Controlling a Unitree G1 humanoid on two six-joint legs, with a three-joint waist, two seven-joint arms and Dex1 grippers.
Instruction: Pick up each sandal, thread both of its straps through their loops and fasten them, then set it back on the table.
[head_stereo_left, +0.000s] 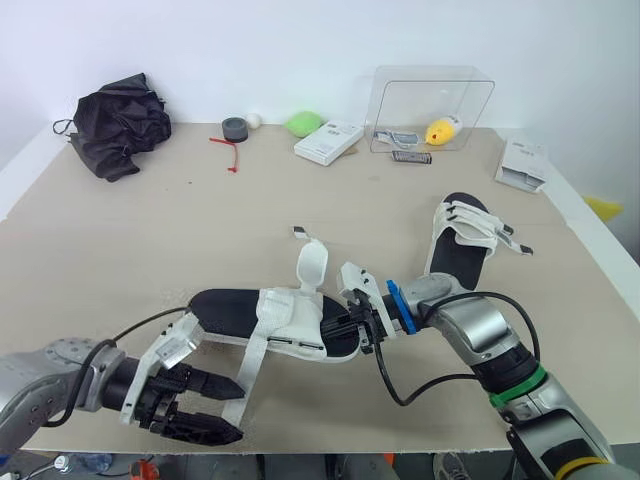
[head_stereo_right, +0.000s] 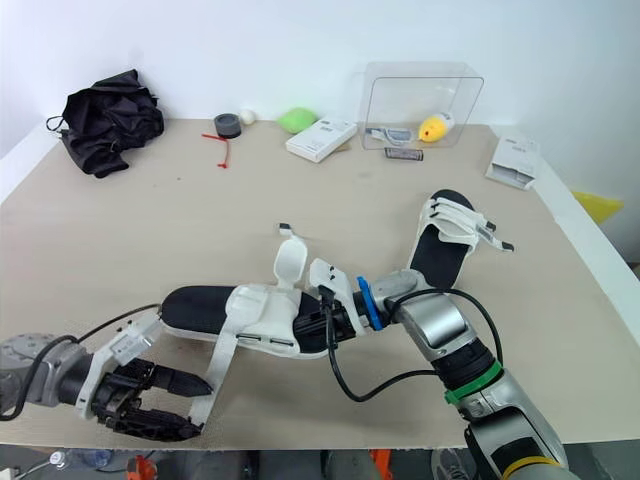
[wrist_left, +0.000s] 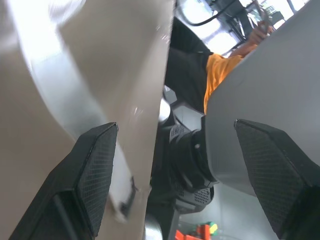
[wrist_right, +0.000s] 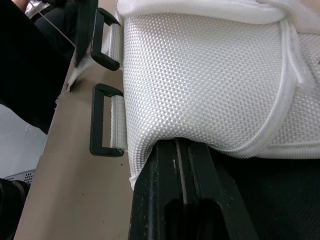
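**edge_watcher:** How much room is there in the head views?

**g1_fan:** Plenty, tbh. The table (head_stereo_left: 200, 220) is bare across the middle, and the small stuff (head_stereo_left: 328, 140) is lined up along the far edge. I count two sandals. The far sandal (head_stereo_left: 462, 255) lies off to the right, well apart from the other. The near sandal (head_stereo_left: 225, 312) lies close along the near edge. The left gripper (head_stereo_left: 238, 411) hangs right at that near edge with its fingers spread. One loose strap (head_stereo_left: 252, 362) dangles down just beside them. The right gripper (head_stereo_left: 358, 328) is touching the near sandal's right end.

**edge_watcher:** Left wrist?

**g1_fan:** Both fingers (wrist_left: 97, 170) are wide apart, released. The white strap (wrist_left: 75, 110) runs just beside one of them, against the table's edge.

**edge_watcher:** Right wrist?

**g1_fan:** The fingers (wrist_right: 155, 200) are clenched together. Their tips are tucked under the hem of the white upper (wrist_right: 200, 75), on the black footbed (wrist_right: 280, 190). I can't tell if they're pinching anything. Two black loops (wrist_right: 102, 120) sit just beside, each on a short white tab.
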